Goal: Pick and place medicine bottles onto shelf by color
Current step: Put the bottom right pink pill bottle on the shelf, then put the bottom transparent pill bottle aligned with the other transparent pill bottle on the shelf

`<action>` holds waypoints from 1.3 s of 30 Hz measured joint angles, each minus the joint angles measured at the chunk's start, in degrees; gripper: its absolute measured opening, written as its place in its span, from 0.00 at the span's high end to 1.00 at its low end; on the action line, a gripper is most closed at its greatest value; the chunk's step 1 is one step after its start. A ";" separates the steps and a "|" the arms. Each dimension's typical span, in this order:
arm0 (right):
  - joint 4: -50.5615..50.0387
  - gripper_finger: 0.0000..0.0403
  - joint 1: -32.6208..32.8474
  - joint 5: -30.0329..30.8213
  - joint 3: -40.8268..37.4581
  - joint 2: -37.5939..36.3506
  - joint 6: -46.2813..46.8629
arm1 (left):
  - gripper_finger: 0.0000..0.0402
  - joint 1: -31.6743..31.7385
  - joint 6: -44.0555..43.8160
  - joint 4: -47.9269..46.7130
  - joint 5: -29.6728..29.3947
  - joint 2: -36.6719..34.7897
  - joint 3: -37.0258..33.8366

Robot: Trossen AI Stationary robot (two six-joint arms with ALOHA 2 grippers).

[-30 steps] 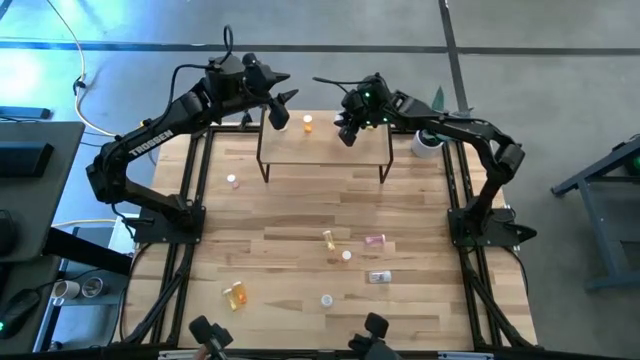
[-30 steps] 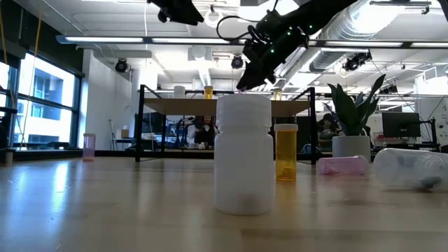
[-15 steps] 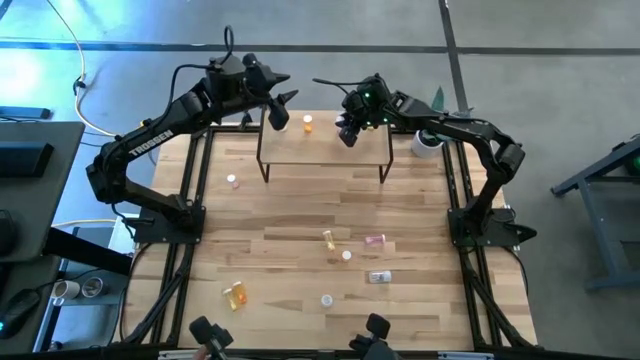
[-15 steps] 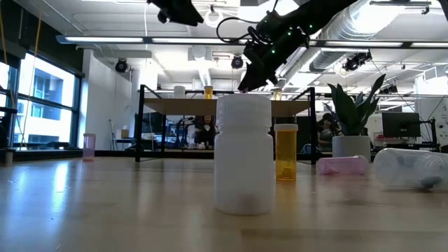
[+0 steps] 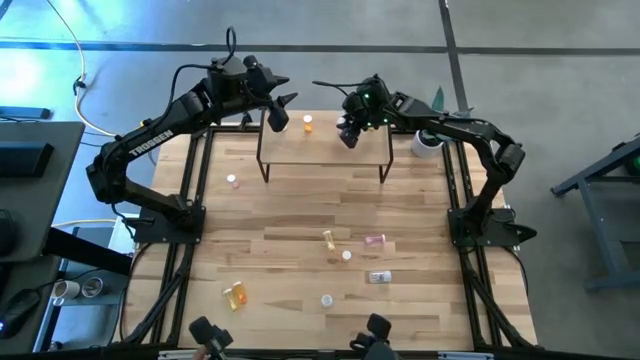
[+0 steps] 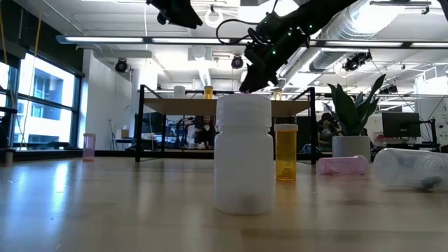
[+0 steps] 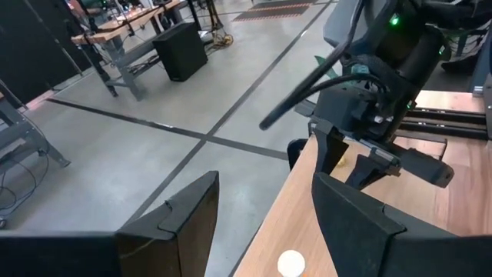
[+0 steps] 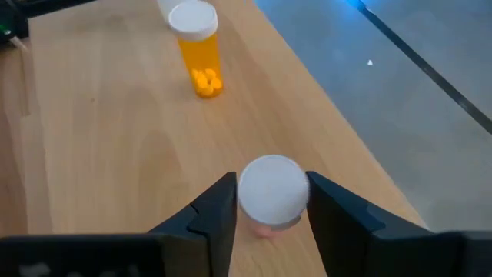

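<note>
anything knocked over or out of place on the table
Yes. Several medicine bottles lie on their sides on the tabletop: a pink bottle, a clear bottle and an orange bottle. On the shelf, the orange one stands upright.

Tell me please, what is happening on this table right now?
Two dark robot arms are sorting tiny white-capped medicine bottles onto a low wooden shelf with black legs. The right gripper is over the shelf with a pink bottle between its fingers. An orange bottle stands farther along the board. The left gripper hovers open at the shelf's other end. More bottles wait on the wooden tabletop.
</note>
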 joint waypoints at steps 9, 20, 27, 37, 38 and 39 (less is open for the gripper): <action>-1.08 0.61 0.00 1.41 0.98 -0.13 1.04 | 0.51 0.00 0.01 -0.49 0.00 0.00 0.00; -6.12 0.61 0.28 1.24 6.02 -0.22 0.54 | 0.51 -0.17 -1.94 -3.54 0.00 -0.17 0.00; -12.86 0.61 0.28 1.08 11.70 -0.22 -0.08 | 0.51 -0.51 -4.15 -7.95 1.29 -3.21 -0.04; -23.21 0.61 1.74 -1.27 21.39 -0.22 -2.26 | 0.51 -2.17 -11.88 -19.80 1.47 -11.92 -0.42; -24.34 0.61 1.97 -2.37 22.17 -0.22 -2.35 | 0.51 -2.76 -12.71 -21.45 1.49 -12.66 -0.66; -25.44 0.61 2.19 -3.58 22.88 -0.22 -2.43 | 0.51 -3.40 -13.43 -22.46 1.53 -13.48 -1.19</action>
